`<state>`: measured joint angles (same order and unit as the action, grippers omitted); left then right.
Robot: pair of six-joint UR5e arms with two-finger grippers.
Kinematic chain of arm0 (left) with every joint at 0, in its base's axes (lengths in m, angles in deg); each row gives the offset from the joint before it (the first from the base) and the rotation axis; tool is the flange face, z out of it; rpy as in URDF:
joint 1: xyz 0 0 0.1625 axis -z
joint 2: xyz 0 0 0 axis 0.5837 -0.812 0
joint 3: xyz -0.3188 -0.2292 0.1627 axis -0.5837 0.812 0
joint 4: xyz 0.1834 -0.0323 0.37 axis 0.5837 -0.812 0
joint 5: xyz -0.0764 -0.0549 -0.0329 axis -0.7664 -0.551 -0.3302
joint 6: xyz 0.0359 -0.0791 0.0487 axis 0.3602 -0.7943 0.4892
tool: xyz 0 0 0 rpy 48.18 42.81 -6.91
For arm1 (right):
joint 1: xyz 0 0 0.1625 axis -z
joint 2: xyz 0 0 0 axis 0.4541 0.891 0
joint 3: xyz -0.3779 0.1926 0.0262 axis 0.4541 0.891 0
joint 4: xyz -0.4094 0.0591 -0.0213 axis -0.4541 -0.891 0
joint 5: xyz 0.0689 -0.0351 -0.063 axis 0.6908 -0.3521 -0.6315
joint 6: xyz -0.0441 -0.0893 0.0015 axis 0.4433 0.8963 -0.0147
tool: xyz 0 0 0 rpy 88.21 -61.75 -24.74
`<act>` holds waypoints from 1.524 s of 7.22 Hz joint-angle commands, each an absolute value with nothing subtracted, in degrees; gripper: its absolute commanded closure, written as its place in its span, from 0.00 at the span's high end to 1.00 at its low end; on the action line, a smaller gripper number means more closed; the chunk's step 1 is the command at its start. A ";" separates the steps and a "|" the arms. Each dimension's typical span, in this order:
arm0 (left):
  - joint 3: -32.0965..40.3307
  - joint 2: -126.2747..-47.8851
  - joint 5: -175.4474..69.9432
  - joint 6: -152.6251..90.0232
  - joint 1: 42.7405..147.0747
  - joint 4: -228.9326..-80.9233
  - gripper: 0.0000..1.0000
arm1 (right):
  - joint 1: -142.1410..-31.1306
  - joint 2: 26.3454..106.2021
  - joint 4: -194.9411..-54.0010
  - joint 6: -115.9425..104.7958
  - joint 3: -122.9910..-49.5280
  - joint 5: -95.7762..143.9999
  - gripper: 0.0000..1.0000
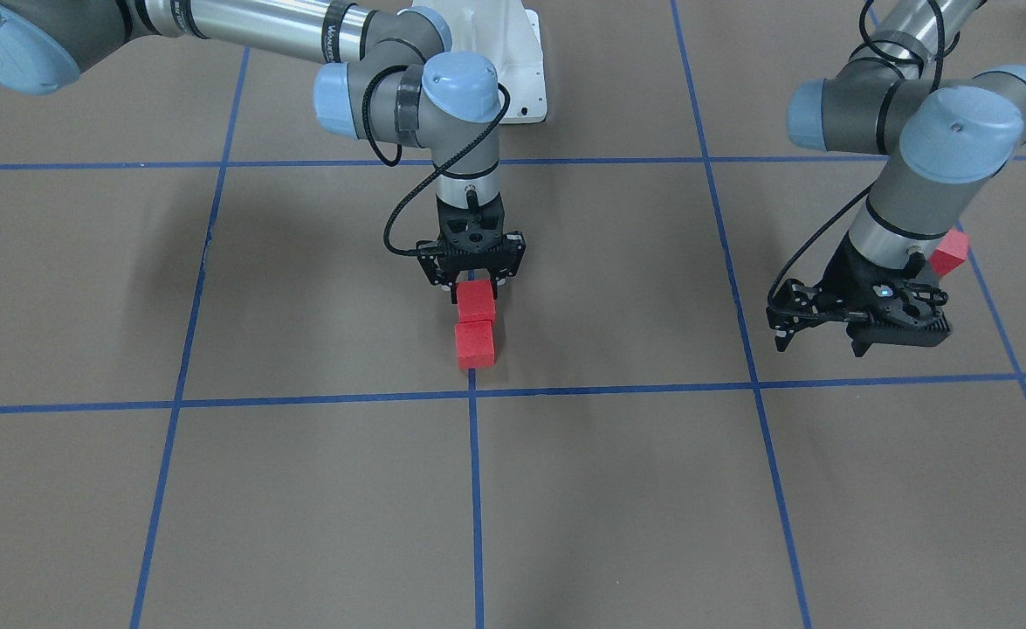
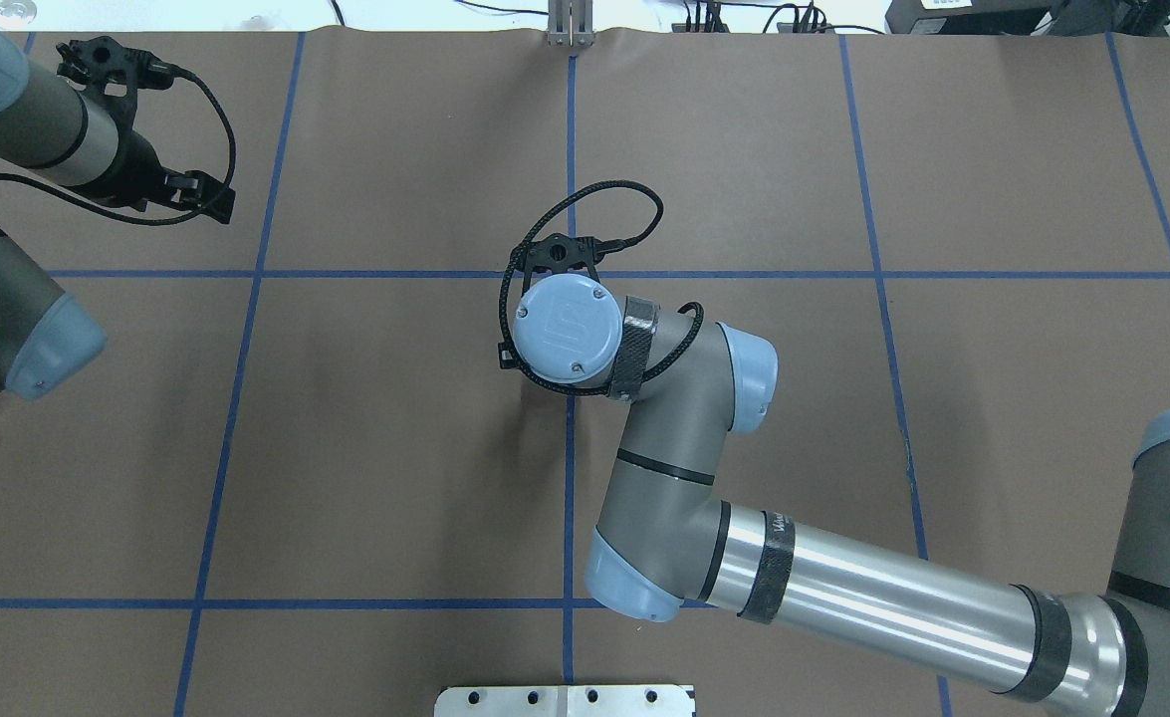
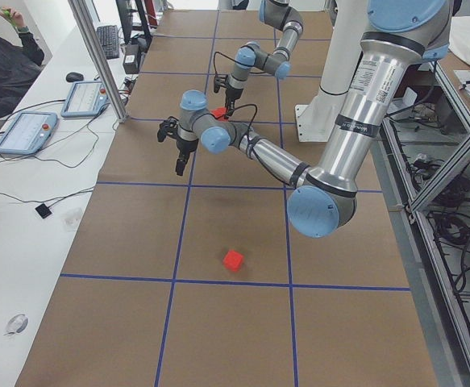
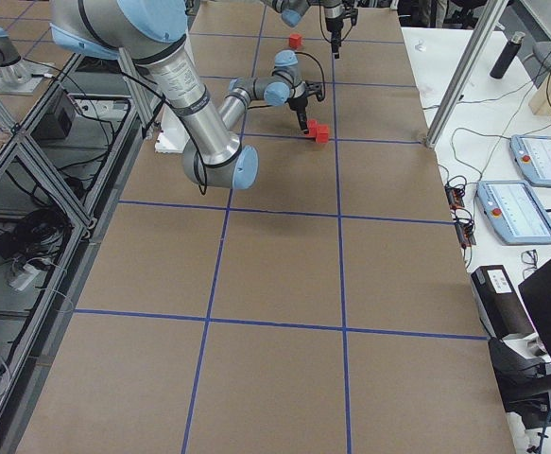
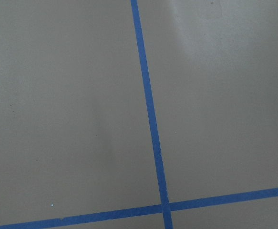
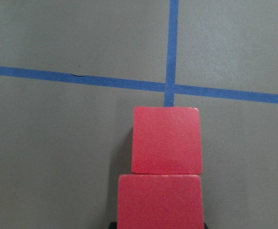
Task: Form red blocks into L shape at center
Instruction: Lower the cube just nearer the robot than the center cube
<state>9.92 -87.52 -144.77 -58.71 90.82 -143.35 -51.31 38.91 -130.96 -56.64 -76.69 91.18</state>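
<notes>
Two red blocks are in a touching row just on the robot's side of the center (image 1: 472, 393), the blue tape crossing. The outer red block (image 1: 475, 343) lies free, its far edge at the crossing (image 6: 169, 87) in the right wrist view. My right gripper (image 1: 476, 281) points straight down, shut on the inner red block (image 1: 476, 303), which is held just above the paper. The overhead view hides both under the right wrist. A third red block (image 1: 949, 253) lies alone behind my left arm. My left gripper (image 1: 822, 345) hangs open and empty above the paper.
The white bolted base (image 1: 526, 70) stands behind the right gripper. A side table with tablets (image 3: 25, 129) and a seated person (image 3: 1, 56) runs along the far edge, with an aluminium post (image 3: 97, 56) at its corner. Bare brown paper lies around the crossing.
</notes>
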 commanded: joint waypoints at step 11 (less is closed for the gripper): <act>9.65 -87.61 -144.77 -58.93 90.73 -143.41 1.00 | -51.88 39.27 -129.64 -56.40 -76.50 91.00 0.55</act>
<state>9.71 -87.61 -144.77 -58.94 90.73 -143.41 -51.89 39.12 -129.83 -56.47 -76.50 91.14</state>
